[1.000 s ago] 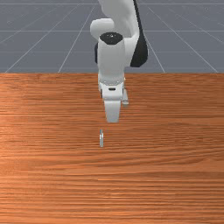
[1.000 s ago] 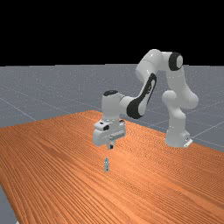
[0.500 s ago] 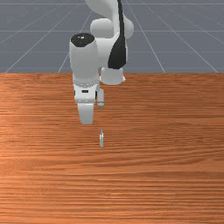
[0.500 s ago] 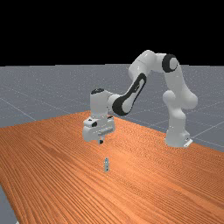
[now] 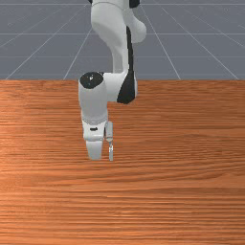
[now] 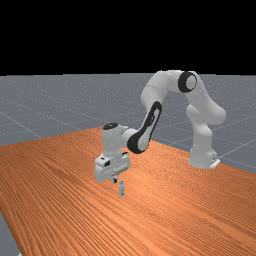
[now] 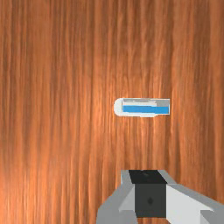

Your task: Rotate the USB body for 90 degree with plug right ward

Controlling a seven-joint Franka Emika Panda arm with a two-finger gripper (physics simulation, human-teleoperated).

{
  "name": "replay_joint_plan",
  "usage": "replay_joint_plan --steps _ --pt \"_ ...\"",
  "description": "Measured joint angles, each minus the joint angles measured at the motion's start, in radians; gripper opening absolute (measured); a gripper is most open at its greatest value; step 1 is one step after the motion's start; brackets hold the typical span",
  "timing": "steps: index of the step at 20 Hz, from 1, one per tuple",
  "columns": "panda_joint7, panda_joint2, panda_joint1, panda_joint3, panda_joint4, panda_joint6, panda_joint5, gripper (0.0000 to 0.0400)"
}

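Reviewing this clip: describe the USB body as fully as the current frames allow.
The USB body is a small, slender piece, white and grey with a bright blue strip along its length. It looks like plastic, perhaps part metal. One end is rounded and white, the other squared off. It stands upright on the wooden table. The pincer is beside it, on the front view's left, not touching it.
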Motion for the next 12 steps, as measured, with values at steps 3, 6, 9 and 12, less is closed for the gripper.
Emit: replay_joint_plan --steps 3,6,9,12 --pt "0.062 -0.009 0.02 -0.006 -0.024 0.03 0.012 0.0" --pt "0.109 -0.014 0.054 -0.003 -0.034 0.034 0.012 0.0" --pt "0.176 -0.019 0.094 -0.002 -0.041 0.037 0.015 0.0" --pt "0.213 -0.02 0.135 0.008 -0.043 0.037 0.009 0.0"
